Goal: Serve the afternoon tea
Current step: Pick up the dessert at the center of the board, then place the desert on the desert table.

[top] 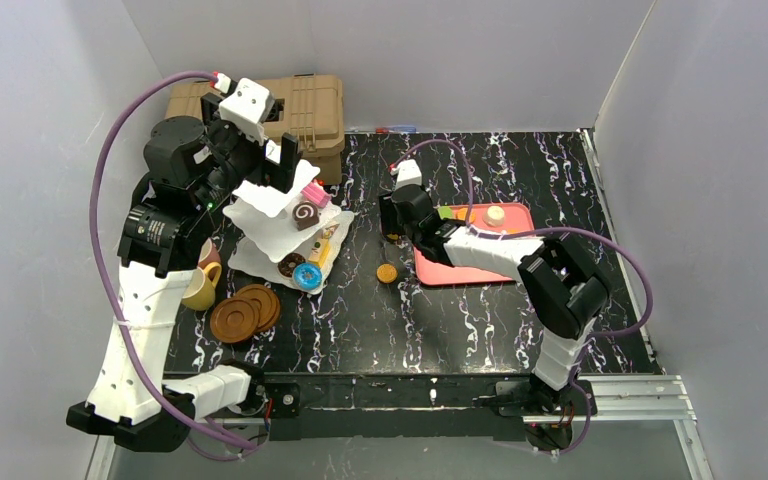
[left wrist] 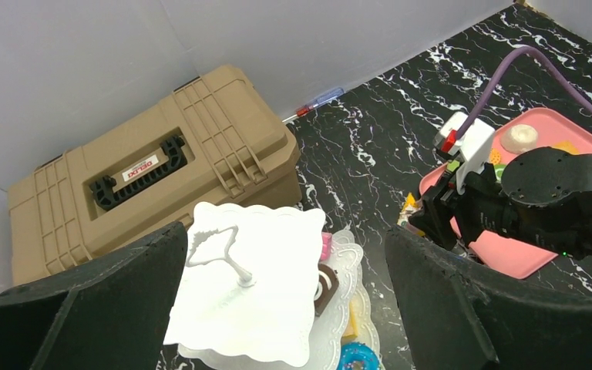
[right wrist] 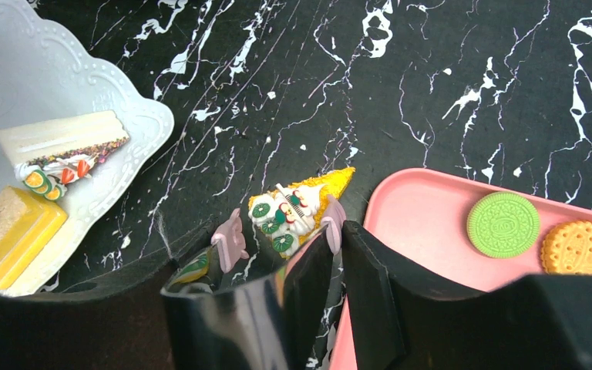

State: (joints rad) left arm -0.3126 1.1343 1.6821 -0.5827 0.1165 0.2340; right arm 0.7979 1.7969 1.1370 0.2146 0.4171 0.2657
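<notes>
Over the stand (top: 278, 228) at the surface's (top: 480, 320) left, seen from above, the left claw (top: 278, 168) hangs wide; cups (top: 200, 285) and saucers (top: 245, 312) sit nearer the arms. Left wrist: its fingers (left wrist: 123, 297) flank the wire loop (left wrist: 220, 250), not touching. Right wrist: the right claw (right wrist: 281, 231) reaches for a yellow wedge (right wrist: 308, 193) just beside the tray (right wrist: 424, 231).

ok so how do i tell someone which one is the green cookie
Find the pink tray on the right half of the black marble table. Two flat round cookies lie side by side on it, apart from each other. The green cookie is bright green with an embossed face, while its neighbour, the orange cookie, is golden-orange.
</notes>
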